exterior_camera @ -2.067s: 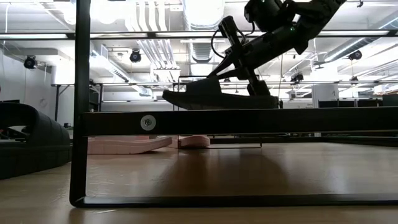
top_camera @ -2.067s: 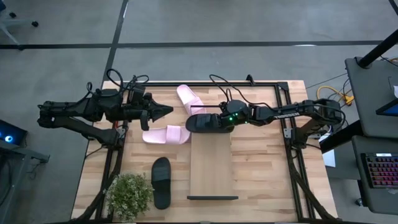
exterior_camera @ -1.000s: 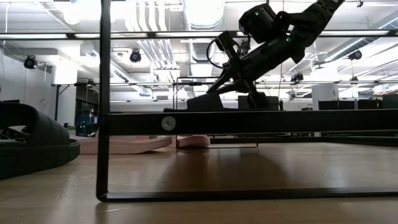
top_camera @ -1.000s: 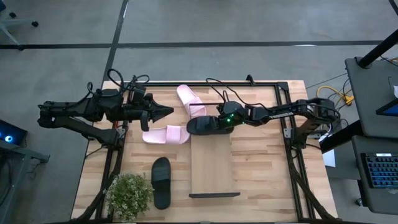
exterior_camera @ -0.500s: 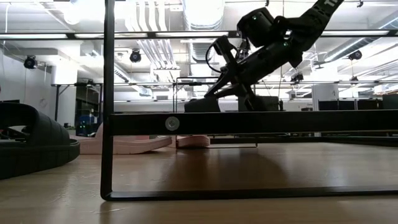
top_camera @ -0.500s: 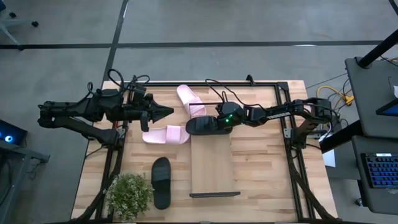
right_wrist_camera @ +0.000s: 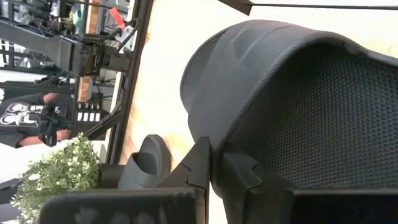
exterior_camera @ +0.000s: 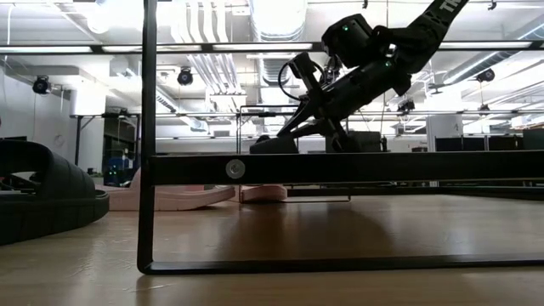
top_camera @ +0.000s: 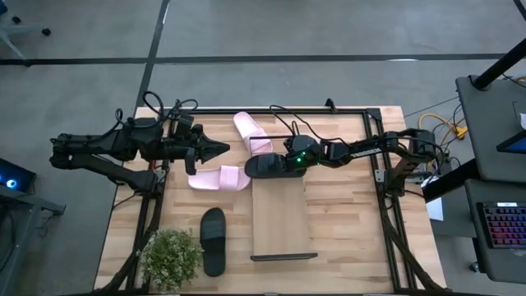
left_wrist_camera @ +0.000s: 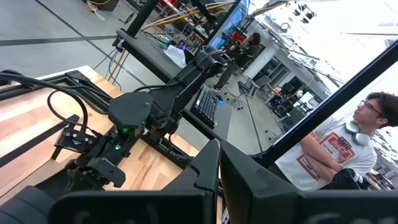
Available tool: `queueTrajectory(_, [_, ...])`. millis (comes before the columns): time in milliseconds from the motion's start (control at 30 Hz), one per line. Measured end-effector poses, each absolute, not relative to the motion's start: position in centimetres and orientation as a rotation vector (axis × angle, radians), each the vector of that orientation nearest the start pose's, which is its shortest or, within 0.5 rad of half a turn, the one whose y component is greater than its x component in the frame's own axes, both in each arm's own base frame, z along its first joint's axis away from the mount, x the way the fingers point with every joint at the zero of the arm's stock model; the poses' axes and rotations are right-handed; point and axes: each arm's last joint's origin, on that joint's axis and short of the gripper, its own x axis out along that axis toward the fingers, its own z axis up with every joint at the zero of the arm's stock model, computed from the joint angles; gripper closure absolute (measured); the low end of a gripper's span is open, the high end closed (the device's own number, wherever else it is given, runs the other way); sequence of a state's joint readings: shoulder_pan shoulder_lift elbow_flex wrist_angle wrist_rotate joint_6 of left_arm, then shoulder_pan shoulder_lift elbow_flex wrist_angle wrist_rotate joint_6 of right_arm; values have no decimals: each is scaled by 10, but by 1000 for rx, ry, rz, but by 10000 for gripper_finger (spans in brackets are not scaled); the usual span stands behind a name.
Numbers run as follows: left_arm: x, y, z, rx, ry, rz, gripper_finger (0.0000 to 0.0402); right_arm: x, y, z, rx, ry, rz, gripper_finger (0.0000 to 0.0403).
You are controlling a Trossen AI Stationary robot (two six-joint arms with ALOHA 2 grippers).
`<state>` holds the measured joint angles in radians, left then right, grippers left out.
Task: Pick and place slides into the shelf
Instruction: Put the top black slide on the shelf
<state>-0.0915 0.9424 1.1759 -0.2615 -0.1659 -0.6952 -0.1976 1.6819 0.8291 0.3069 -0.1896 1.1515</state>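
Observation:
My right gripper (top_camera: 287, 161) is shut on a black slide (top_camera: 265, 167) that lies crosswise at the far end of the shelf (top_camera: 281, 222), a light-wood board with black wire ends. In the low view the right gripper (exterior_camera: 308, 127) slants down to the black slide (exterior_camera: 270, 144), just above the shelf's front bar (exterior_camera: 340, 167). Two pink slides (top_camera: 251, 131) (top_camera: 218, 178) lie sole-down left of it. A second black slide (top_camera: 213, 240) lies on the table near the plant. My left gripper (top_camera: 220, 148) is shut and hovers over the table's left part. My right gripper pinches the black slide's strap at its edge (right_wrist_camera: 214, 134), one finger (right_wrist_camera: 242, 171) under the strap and the other (right_wrist_camera: 198, 163) on its outer side. It comes slanting down from the table's right. The slide sits level, sole low over the shelf's far end.
A potted plant (top_camera: 171, 257) stands at the near left corner. Black frame rails (top_camera: 271, 110) run along the table's far edge and both sides. In the left wrist view a person (left_wrist_camera: 339, 146) stands beyond the table. Bare board lies on the shelf's near half (top_camera: 283, 238).
My right gripper has moved a little toward the table's left and down, still shut on the black slide. The slide has sunk from clear above the shelf until it sits low behind the front bar. The shelf has shifted slightly.

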Motion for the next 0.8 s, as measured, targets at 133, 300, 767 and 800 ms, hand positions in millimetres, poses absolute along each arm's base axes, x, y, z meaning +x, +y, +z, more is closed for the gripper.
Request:
queueTrajectory(133, [185,-12,429,-691,2,80,402,332,-61,172,1227,472,-318,390])
queueTrajectory(300, [186,-12,429,-691,4,77,402,332,-61,172,1226,471,-320,387])
queueTrajectory(767, [186,-13,430,-691,-3,69,402,331,-62,171,1229,479,-332,273])
queueTrajectory(800, [186,-13,430,-691,-3,67,402,331,-62,171,1229,478,-332,268])
